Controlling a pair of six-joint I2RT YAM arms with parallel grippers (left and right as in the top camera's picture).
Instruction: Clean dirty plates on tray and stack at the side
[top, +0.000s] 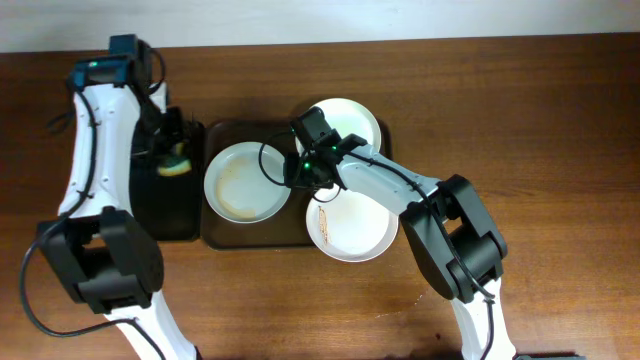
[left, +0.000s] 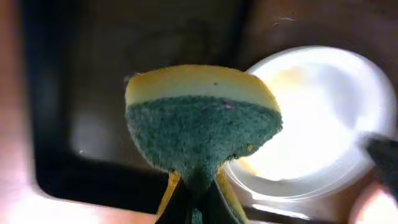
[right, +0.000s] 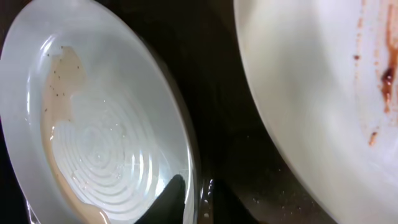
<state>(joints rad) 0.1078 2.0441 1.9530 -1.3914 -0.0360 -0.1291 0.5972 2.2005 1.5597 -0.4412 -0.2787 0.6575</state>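
Three white plates lie on the dark brown tray (top: 225, 238). The left plate (top: 240, 180) holds a thin brownish film. The lower right plate (top: 355, 230) has an orange-brown streak. The far plate (top: 352, 122) has a reddish-brown streak. My right gripper (top: 300, 172) is slightly open around the left plate's right rim, with one finger inside the plate (right: 99, 124) and one outside on the tray (right: 217, 106). The streaked plates lie to its right. My left gripper (top: 172, 150) is shut on a yellow and green sponge (left: 199, 118) above the black tray (top: 165, 210), left of the plate (left: 317, 118).
The narrow black tray (left: 81, 112) stands just left of the brown tray. Bare wooden table (top: 540, 120) lies to the right and in front. My right arm reaches across the tray between the far plate and the lower right plate.
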